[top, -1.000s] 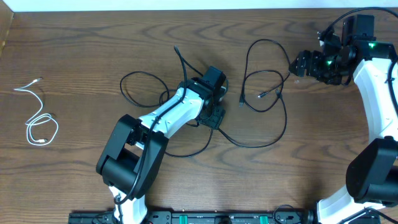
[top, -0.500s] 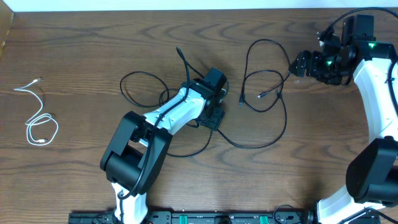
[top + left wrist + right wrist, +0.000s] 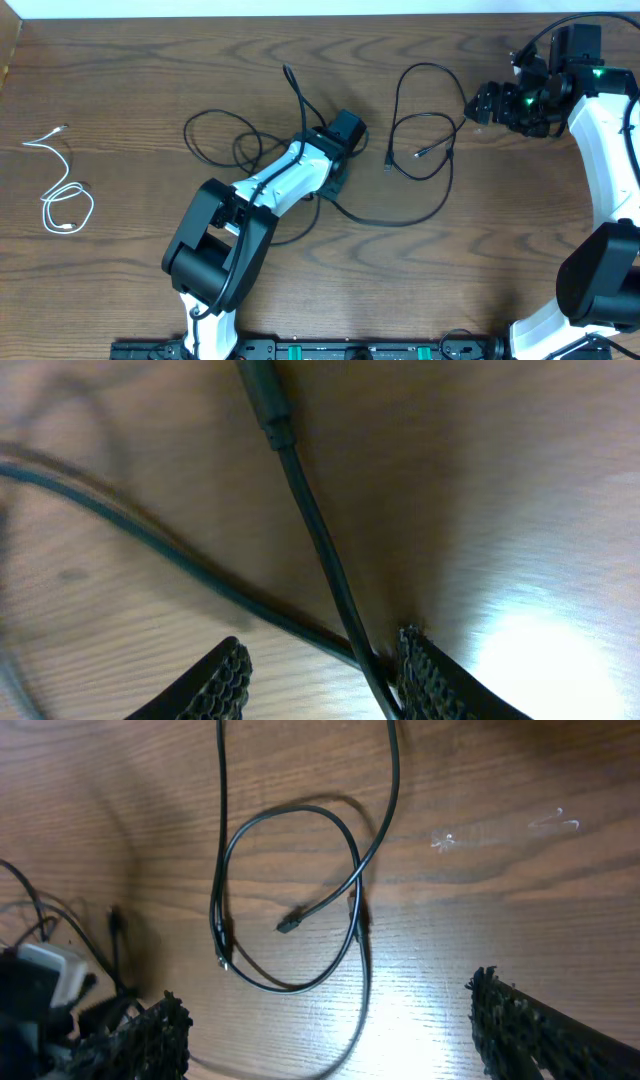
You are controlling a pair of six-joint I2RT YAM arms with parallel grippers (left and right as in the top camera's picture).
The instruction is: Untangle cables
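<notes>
Two black cables lie tangled mid-table. One cable (image 3: 215, 140) loops at the left and its plug end (image 3: 287, 73) points to the far side. The other cable (image 3: 425, 130) loops at the right. In the left wrist view two black strands cross between my left gripper (image 3: 325, 675) jaws. The strand with the plug (image 3: 262, 390) rests against the right finger (image 3: 430, 680). The jaws are partly apart, and my left gripper (image 3: 333, 180) is closing. My right gripper (image 3: 475, 105) hovers wide open above the right loops (image 3: 290, 900). A white cable (image 3: 65, 200) lies alone at far left.
The left arm (image 3: 270, 185) stretches over part of the black tangle. The table's far edge (image 3: 320, 14) runs along the top and its left edge is near the white cable.
My left gripper's jaws have narrowed and it has shifted slightly up and left. The black cables near it slid left, and the low right loop drew in. The right arm has not moved.
</notes>
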